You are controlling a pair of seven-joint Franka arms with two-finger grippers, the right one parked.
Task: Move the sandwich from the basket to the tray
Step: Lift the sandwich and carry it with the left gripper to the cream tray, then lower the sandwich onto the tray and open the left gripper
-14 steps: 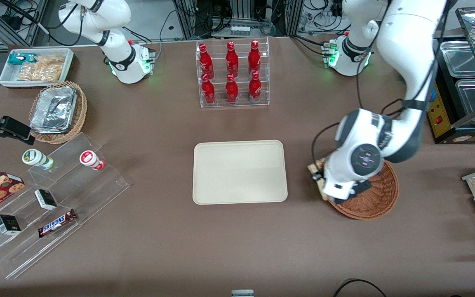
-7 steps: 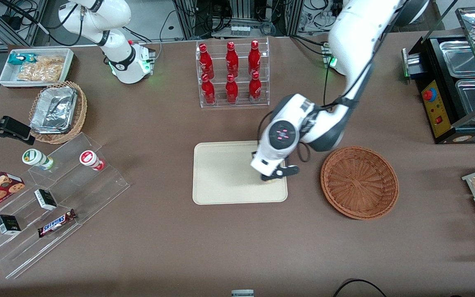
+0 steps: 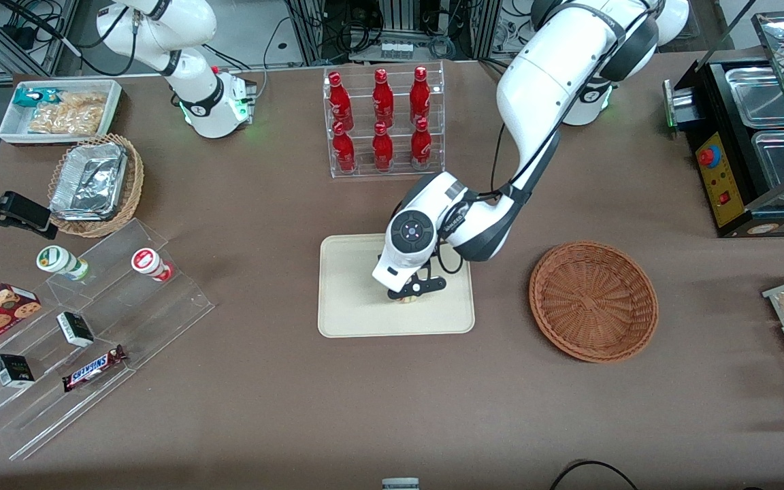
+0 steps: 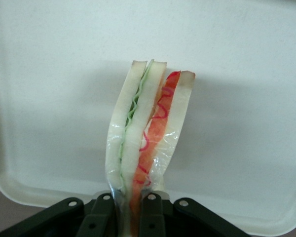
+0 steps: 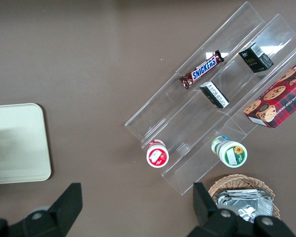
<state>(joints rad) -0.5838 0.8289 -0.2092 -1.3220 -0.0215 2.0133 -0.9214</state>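
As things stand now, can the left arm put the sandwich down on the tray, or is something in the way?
Probably yes. The gripper is over the tray, shut on the sandwich, and the tray surface under it looks bare. The basket sits apart, toward the working arm's end.

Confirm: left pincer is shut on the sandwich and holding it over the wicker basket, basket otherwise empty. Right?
Not quite. The pincer is shut on the sandwich, but over the tray, not the basket. The front view shows the arm over the tray; the left wrist view shows tray surface under the sandwich. The basket is empty.
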